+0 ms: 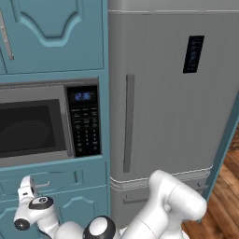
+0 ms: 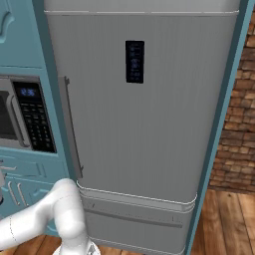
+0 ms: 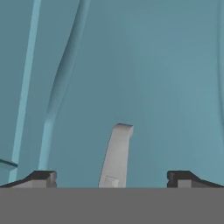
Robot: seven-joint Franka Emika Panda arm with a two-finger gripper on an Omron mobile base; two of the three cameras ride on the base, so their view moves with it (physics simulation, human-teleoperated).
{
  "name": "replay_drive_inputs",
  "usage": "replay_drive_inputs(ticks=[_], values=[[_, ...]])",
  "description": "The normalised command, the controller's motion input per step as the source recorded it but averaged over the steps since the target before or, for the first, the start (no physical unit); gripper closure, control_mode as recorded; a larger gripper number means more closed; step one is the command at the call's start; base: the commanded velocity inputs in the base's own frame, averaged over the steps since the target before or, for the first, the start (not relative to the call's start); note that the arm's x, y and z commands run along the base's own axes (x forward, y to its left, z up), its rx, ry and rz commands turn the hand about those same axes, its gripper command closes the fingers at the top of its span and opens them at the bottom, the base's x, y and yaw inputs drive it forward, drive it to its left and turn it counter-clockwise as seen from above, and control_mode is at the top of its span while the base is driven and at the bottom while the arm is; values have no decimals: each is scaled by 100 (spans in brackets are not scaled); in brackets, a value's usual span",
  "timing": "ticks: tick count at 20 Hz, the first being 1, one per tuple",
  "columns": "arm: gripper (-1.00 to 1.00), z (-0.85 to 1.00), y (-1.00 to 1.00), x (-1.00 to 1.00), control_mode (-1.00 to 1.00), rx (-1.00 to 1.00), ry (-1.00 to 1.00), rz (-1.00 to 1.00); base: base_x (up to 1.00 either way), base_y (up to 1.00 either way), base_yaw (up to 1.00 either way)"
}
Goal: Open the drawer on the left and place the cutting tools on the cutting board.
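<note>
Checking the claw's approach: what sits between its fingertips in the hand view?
The silver drawer handle rises between the open claw's fingertips, against the teal front.

glossy white arm (image 1: pixel 172 200), dark joints

A tall silver refrigerator (image 1: pixel 172 107) with a dark display panel (image 1: pixel 193 54) stands beside teal cabinetry housing a built-in microwave (image 1: pixel 49 122), its blue clock lit. A red brick wall (image 2: pixel 240 119) and wooden floor (image 2: pixel 226 219) flank the refrigerator's right.
</note>
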Motion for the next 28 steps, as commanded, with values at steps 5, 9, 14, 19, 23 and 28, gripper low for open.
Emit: replay_drive_inputs(ticks=[5, 9, 14, 19, 23, 28], values=[[-100, -15, 1, 0, -100, -2, -7, 0, 0, 0, 0], [-100, -2, 0, 12, -100, -1, -3, 0, 0, 0, 0], [-100, 0, 0, 15, -100, 0, 0, 0, 0, 0, 0], [-100, 0, 0, 4, -100, 0, 0, 0, 0, 0, 0], [-100, 0, 0, 0, -100, 0, 0, 0, 0, 0, 0], [100, 0, 0, 0, -100, 0, 0, 0, 0, 0, 0]])
